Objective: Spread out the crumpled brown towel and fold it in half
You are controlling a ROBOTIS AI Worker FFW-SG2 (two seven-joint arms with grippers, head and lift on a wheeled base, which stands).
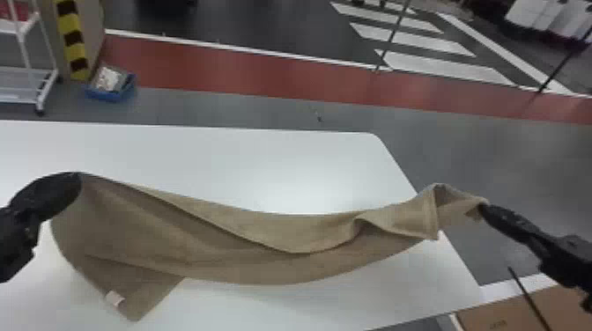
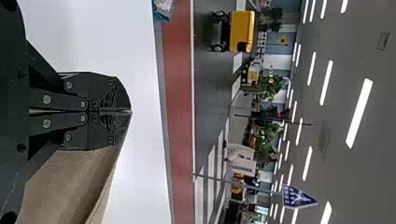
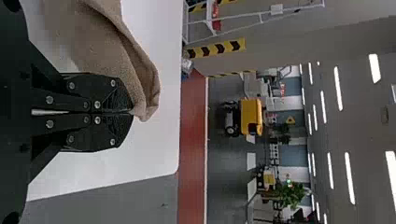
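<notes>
The brown towel (image 1: 246, 246) hangs stretched in folds between both grippers above the white table, a corner with a white tag drooping at the lower left. My left gripper (image 1: 77, 178) holds its left end; in the left wrist view the left gripper (image 2: 130, 111) is shut, with the towel (image 2: 70, 182) running off beside it. At the towel's right end is my right gripper (image 1: 486, 207). In the right wrist view the right gripper (image 3: 131, 112) pinches the towel (image 3: 116, 51) at its tip, and a fold bulges beside the fingers.
The white table (image 1: 211, 154) lies beneath the towel, its rounded far right corner behind it. A cardboard box (image 1: 528, 308) stands at the lower right. On the floor beyond are a blue bin (image 1: 110, 90) and a white rack (image 1: 26, 75).
</notes>
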